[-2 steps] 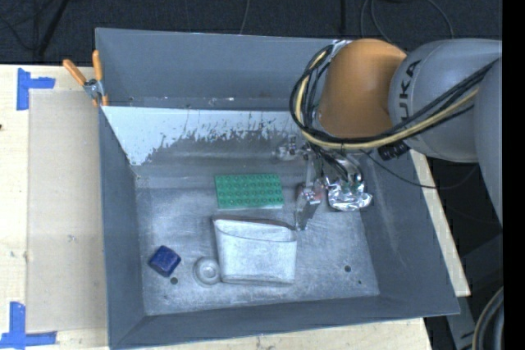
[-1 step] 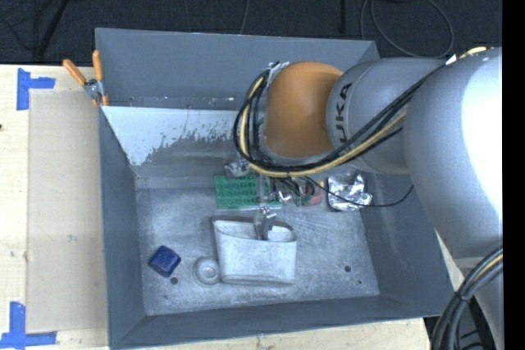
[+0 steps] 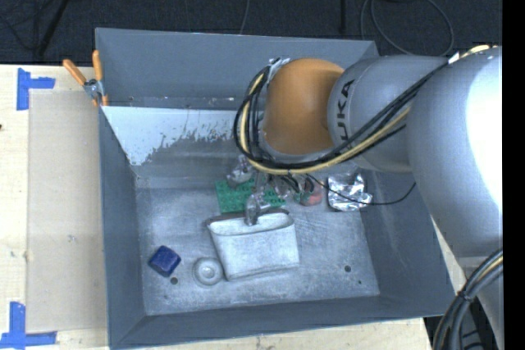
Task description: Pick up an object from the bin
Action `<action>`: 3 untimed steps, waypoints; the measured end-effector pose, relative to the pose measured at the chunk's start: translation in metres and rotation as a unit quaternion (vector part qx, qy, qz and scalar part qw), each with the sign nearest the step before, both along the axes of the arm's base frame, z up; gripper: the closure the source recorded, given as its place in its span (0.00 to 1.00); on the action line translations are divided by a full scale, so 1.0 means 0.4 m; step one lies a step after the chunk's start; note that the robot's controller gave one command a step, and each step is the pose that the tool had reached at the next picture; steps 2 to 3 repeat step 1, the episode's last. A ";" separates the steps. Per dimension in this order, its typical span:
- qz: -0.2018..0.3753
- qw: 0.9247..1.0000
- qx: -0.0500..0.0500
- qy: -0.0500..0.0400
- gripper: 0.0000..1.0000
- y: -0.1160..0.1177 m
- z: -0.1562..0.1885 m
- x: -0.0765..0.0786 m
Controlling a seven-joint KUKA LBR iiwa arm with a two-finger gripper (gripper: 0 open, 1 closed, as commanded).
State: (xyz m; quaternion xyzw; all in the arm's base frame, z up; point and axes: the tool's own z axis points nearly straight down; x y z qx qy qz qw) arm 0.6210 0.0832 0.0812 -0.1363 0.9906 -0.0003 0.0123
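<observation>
At bin (image 3: pixel 123 258) ctr, fingers (image 3: pixel 253 213) at white tray (image 3: pixel 258 252) rear edge, green item (image 3: pixel 232 193) behind, grip state unclear.

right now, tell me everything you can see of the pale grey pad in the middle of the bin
The pale grey pad looks soft and flat, roughly rectangular, perhaps folded cloth or a pouch, with a thicker rolled edge along its upper side. It lies flat and slightly skewed on the floor of the bin, near the middle. The gripper is right at its upper edge. A green item lies just beyond that edge, and a round grey cap sits close by its lower left corner. Whether they touch is unclear.
</observation>
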 end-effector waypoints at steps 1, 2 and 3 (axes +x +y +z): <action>0.020 1.000 -0.001 0.007 1.00 -0.013 0.362 -0.040; 0.020 1.000 -0.001 0.007 1.00 -0.013 0.362 -0.040; 0.020 1.000 -0.001 0.007 1.00 -0.013 0.362 -0.040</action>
